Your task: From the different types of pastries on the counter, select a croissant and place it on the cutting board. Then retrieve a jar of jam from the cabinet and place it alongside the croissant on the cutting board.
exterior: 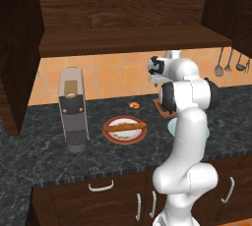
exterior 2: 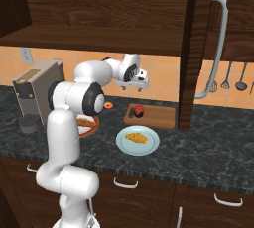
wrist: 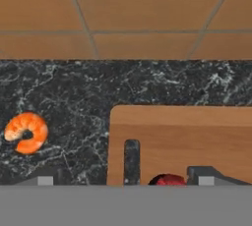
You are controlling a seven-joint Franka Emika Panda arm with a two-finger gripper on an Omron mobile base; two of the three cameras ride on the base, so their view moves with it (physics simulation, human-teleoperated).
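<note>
1. On the cutting board [exterior 2: 155, 115] sits the jar of jam [exterior 2: 139, 110], near the board's left end. It stands up straight, with its red lid on top.
2. Above the jar hangs the gripper [exterior 2: 140, 84]. Its two fingers are spread wide and nothing is between them. In the hand view, the red lid [wrist: 167, 179] peeks out low down between the finger tips, so the jar is free and stands by itself.
3. A golden pastry [exterior 2: 136, 137] lies on a pale blue plate [exterior 2: 124, 145], in front of the board, not on it. A long brown stick pastry [exterior: 126, 127] lies on a round red plate [exterior: 109, 132]. A tiny orange curl [wrist: 26, 132] lies on the dark counter [exterior 2: 208, 147], left of the board.
4. I think the jam step is just about done, since the jar is on the board and the fingers are off it.
5. I see no pastry on the board, so I can't say the croissant step worked.
6. Next, I think the arm should move toward the golden pastry on the pale blue plate.
</note>
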